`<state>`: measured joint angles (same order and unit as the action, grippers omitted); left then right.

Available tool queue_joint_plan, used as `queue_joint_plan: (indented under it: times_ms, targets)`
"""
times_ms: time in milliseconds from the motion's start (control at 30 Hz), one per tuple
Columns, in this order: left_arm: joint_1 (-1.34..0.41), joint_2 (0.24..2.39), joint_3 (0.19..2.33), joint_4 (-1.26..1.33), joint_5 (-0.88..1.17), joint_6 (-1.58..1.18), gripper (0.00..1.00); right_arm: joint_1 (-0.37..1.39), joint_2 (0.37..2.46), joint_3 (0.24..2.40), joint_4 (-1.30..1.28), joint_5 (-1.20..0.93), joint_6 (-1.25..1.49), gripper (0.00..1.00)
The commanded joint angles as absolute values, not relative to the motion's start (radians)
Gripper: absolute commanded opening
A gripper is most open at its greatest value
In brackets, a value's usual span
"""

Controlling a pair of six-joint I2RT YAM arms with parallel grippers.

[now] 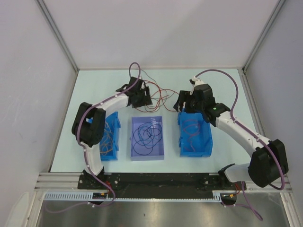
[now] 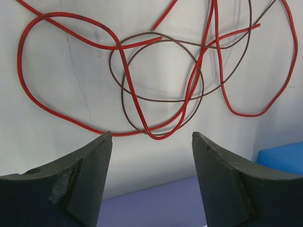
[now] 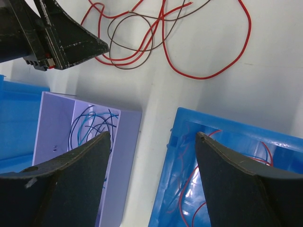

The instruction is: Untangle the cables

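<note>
**Left gripper [image 1: 142, 98] and right gripper [image 1: 185, 105] both spread wide by the loose cables [image 1: 158, 92]**

Several thin cables, red and brown, lie in loose, crossing loops on the table [image 1: 218, 80], on its far half beyond the three bins. In the left wrist view a brown cable [image 2: 165, 100] curls in rings, and red cable [image 2: 251, 115] loops over and through it.

At the tangle's left edge is the left gripper. Its fingers are well apart and hold nothing, and the lowest red loop lies just beyond the fingertips [image 2: 105, 138]. How high the gripper hangs above the table cannot be told.

To the tangle's right, the right gripper also has its fingers apart and grips nothing. It hangs over the gap between the purple bin [image 3: 128, 142] and the right blue bin [image 3: 213, 118], at their far ends.

Dark cables [image 1: 147, 133] coil inside the purple bin. More red cables [image 1: 191, 127] lie in the right blue bin. Tan cables [image 1: 110, 135] lie in the left blue bin [image 1: 111, 155], which the left arm partly covers.
</note>
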<state>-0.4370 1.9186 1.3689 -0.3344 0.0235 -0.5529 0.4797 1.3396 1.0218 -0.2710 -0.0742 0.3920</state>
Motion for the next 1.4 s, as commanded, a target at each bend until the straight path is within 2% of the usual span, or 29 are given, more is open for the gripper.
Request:
queue_joint_plan:
  times_ms: [0,133,233,267,300,367,467,867,1000,1067,1167,1367]
  targets:
    - [-0.434,1.94,1.414,-0.287,0.009,-0.583,0.71,0.471,1.348,1.066,-0.25,-0.089,0.388,0.76]
    - [-0.434,1.968,1.431,-0.285,0.012,-0.586,0.66,0.469,1.35,1.068,-0.244,-0.098,0.39,0.76]
    - [-0.434,1.997,1.454,-0.288,0.023,-0.586,0.55,0.468,1.35,1.068,-0.242,-0.1,0.391,0.75]
    - [-0.434,2.011,1.469,-0.29,0.026,-0.586,0.41,0.469,1.348,1.068,-0.242,-0.101,0.393,0.76]
    - [-0.434,2.016,1.476,-0.291,0.028,-0.584,0.33,0.468,1.348,1.068,-0.245,-0.1,0.393,0.76]
    - [-0.434,2.026,1.503,-0.298,0.043,-0.588,0.0,0.468,1.348,1.068,-0.247,-0.101,0.393,0.75]
    - [-0.436,2.011,1.56,-0.331,0.054,-0.583,0.0,0.468,1.341,1.069,-0.25,-0.1,0.391,0.76]
    - [-0.457,1.622,1.968,-0.437,0.074,-0.447,0.0,0.469,1.328,1.066,-0.229,-0.1,0.417,0.73]
    - [-0.518,1.474,1.873,-0.303,0.034,-0.3,0.0,0.468,1.331,1.068,-0.218,-0.103,0.425,0.73]
    - [-0.526,1.412,1.748,-0.262,0.018,-0.281,0.0,0.469,1.336,1.066,-0.216,-0.101,0.423,0.73]
    - [-0.522,1.411,1.64,-0.291,-0.051,-0.307,0.0,0.469,1.342,1.066,-0.215,-0.109,0.428,0.73]
    - [-0.52,1.416,1.471,-0.284,-0.008,-0.363,0.0,0.469,1.351,1.068,-0.204,-0.138,0.436,0.73]
